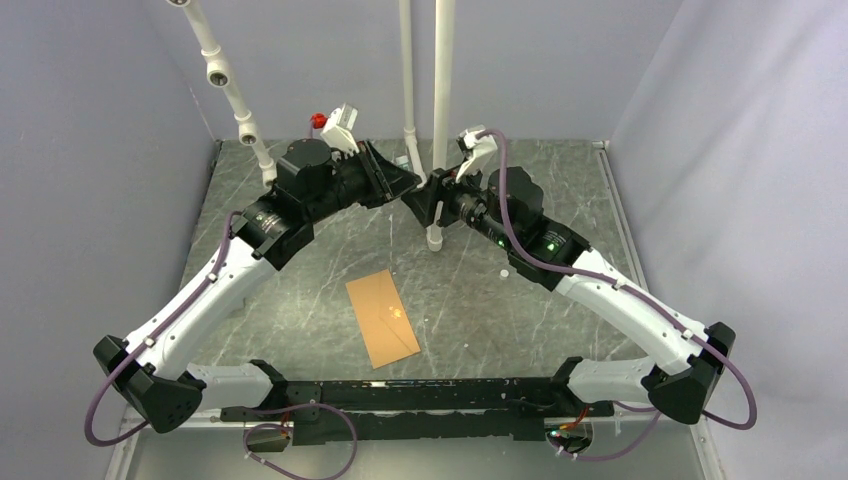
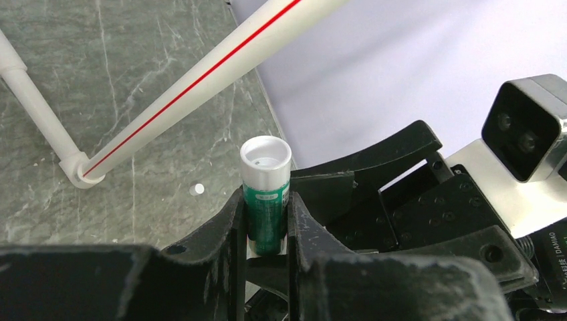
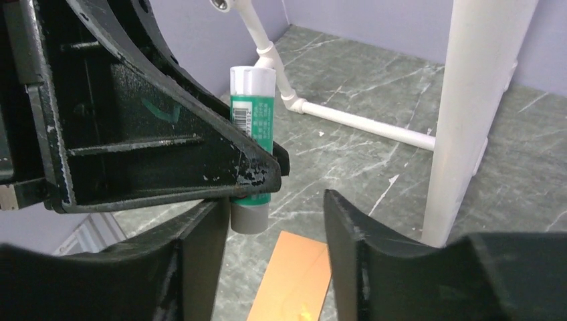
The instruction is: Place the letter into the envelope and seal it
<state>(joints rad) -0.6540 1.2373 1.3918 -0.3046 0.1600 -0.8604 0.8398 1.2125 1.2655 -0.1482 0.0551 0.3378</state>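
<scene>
The orange-brown envelope [image 1: 382, 317] lies flat on the grey marbled table, between the two arms; its near end also shows below my right gripper [image 3: 294, 277]. The letter is not in view. My left gripper [image 2: 266, 200] is raised at the back centre and shut on a green glue stick [image 2: 266, 204] with a white top. My right gripper [image 3: 275, 207] faces it, open. The stick's grey bottom end [image 3: 249, 217] hangs just beside its left finger, with nothing pinched. In the top view the two grippers [image 1: 414, 193] nearly meet and hide most of the stick.
White plastic pipes [image 1: 440, 120] stand upright just behind the grippers, and another slants at the back left [image 1: 232, 95]. A small white round piece [image 2: 197, 190] lies on the table. Purple walls close in the table on three sides.
</scene>
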